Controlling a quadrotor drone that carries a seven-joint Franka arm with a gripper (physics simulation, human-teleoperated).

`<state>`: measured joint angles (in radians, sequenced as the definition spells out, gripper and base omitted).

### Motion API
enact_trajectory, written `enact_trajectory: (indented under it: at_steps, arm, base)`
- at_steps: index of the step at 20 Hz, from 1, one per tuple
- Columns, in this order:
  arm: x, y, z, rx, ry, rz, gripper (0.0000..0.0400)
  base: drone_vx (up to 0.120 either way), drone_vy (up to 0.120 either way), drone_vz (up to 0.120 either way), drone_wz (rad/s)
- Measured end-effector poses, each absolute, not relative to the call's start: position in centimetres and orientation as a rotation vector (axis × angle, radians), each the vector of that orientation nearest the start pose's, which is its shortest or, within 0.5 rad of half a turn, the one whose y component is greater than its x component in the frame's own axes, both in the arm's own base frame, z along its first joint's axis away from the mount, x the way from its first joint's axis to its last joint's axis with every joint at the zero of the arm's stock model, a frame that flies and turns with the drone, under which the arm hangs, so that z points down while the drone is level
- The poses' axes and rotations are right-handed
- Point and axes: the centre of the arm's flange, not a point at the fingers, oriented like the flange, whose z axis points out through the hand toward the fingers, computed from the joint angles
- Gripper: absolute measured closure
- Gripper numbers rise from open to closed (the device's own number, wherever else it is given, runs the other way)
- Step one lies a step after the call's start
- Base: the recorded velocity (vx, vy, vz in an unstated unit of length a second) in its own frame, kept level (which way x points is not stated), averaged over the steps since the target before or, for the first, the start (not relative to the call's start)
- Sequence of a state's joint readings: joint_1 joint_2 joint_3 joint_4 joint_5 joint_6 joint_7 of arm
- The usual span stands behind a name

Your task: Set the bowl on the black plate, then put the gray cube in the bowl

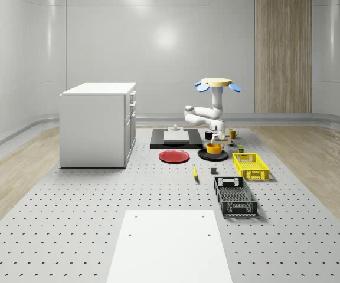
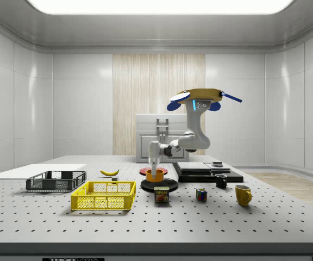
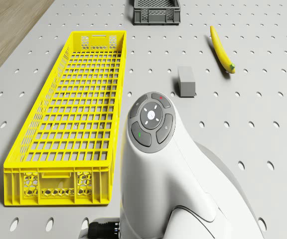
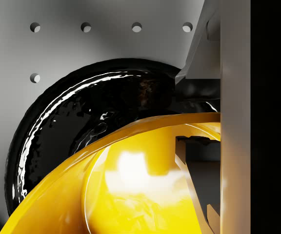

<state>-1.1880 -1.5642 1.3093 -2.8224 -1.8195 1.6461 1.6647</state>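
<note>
The drone hovers above the worktop. Its arm reaches down, and the pincer is open around the rim of the yellow bowl, which sits on the black plate. The gray cube lies on the worktop beside the yellow crate.

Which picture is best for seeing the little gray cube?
The drone view: the gray cube lies bare on the table between the yellow crate and the banana. In the whole-scene view it is a tiny speck before the black plate.
</note>
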Motion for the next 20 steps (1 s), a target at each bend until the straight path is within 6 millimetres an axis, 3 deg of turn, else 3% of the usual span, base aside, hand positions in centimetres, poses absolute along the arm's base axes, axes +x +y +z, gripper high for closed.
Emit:
enact_trajectory:
  at_steps: [13, 16, 20]
  arm:
    - [29.0, 1.2, 54.2, 0.001, -0.002, 0.786, 0.03]
    - [28.7, 1.2, 54.7, 0.001, -0.002, 0.786, 0.0154]
    - [28.6, 1.2, 54.6, 0.001, -0.002, 0.786, 0.0057]
  base:
    - [0.0, 0.0, 0.0, 0.0]
    - [0.0, 0.0, 0.027, 0.0]
    - [0.04, -0.02, 0.12, 0.0]
